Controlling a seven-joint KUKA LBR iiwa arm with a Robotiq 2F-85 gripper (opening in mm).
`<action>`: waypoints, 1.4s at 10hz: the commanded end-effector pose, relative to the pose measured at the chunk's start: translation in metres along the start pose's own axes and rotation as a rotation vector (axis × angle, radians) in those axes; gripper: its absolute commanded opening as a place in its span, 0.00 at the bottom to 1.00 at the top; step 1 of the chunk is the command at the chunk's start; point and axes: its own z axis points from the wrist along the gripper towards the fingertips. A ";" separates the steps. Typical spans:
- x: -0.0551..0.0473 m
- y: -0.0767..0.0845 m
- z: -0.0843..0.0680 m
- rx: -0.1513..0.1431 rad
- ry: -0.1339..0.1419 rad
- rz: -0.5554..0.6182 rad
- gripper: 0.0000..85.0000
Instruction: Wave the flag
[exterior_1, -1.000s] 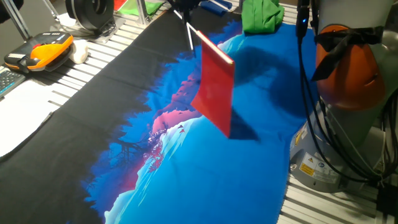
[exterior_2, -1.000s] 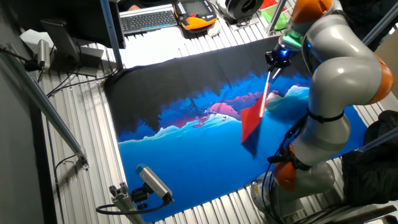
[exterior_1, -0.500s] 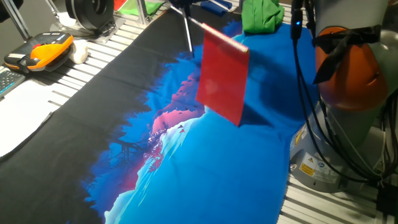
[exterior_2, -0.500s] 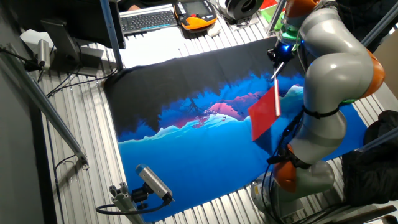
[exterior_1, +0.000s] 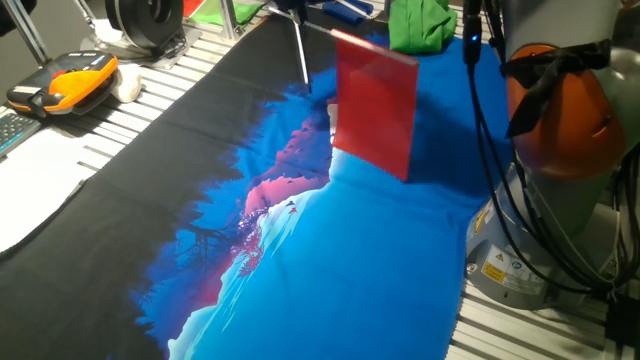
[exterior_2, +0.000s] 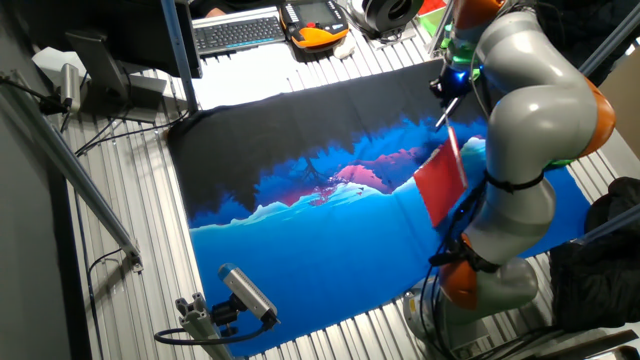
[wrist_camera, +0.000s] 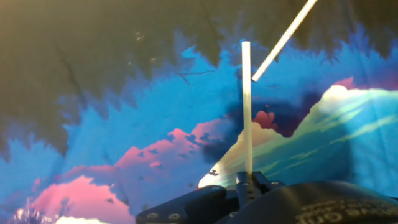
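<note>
Gripper (wrist_camera: 250, 184) at six o'clock of the hand view pinches the white stick of the flag (exterior_1: 373, 105), jaws closed on it. Its red cloth hangs above the printed cloth (exterior_1: 330, 270), toward two o'clock, apparently mid-wave; next likely comes a reverse sweep.

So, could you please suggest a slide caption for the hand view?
Gripper clamps the flag's thin white stick above the blue, black and pink printed cloth.
</note>
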 end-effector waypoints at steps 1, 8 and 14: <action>0.002 0.005 0.001 0.015 -0.017 -0.206 0.00; 0.028 0.052 0.022 0.005 -0.022 0.197 0.00; 0.032 0.066 0.034 -0.182 0.004 0.832 0.00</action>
